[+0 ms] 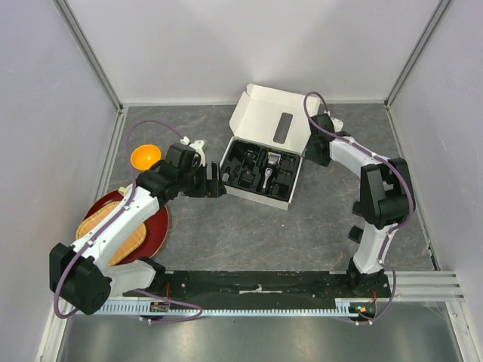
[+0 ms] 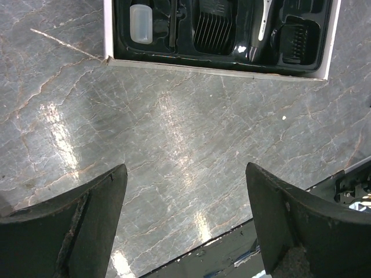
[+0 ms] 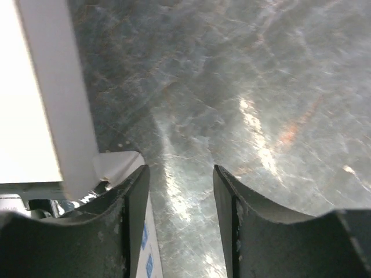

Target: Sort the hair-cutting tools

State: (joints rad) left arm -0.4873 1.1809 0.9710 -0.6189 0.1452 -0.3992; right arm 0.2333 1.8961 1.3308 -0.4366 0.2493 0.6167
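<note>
Left end effector (image 2: 184, 174): jaws wide apart, nothing in them. Right end effector (image 3: 179, 171): jaws roughly half apart, also holding nothing.

Key relation: the tools sit in the black tray (image 2: 174, 53) of the white box (image 1: 275, 113), mid-desk (image 1: 249, 234) toward the far edge. In the left wrist view the tray is straight ahead of the left end effector, with bare desk between them and no contact. The hair clipper (image 2: 264, 26) lies right of the tray's middle. Its long axis points away from that end effector, roughly near edge to far edge, skewed slightly with the box. My read: the left has to go forward over the rim and close across the clipper body.

The right end effector is at the box's right side, with white wall just beside one finger. I can't tell if it touches, and no tools show in its view. Both arms flank the box, but I'd call the left better placed.

Tray contents, left to right in the left wrist view:
- clear bottle (image 2: 141, 23)
- thin brush (image 2: 173, 26)
- guard comb (image 2: 211, 32)
- clipper
- another guard comb (image 2: 298, 37)

I can't make out the cable or any other combs.

Other containers: an orange bowl (image 1: 145, 157) toward the far-left corner, and a woven basket (image 1: 127, 243) on a red plate (image 1: 158, 230) by the left edge. Nothing is visible in either.
</note>
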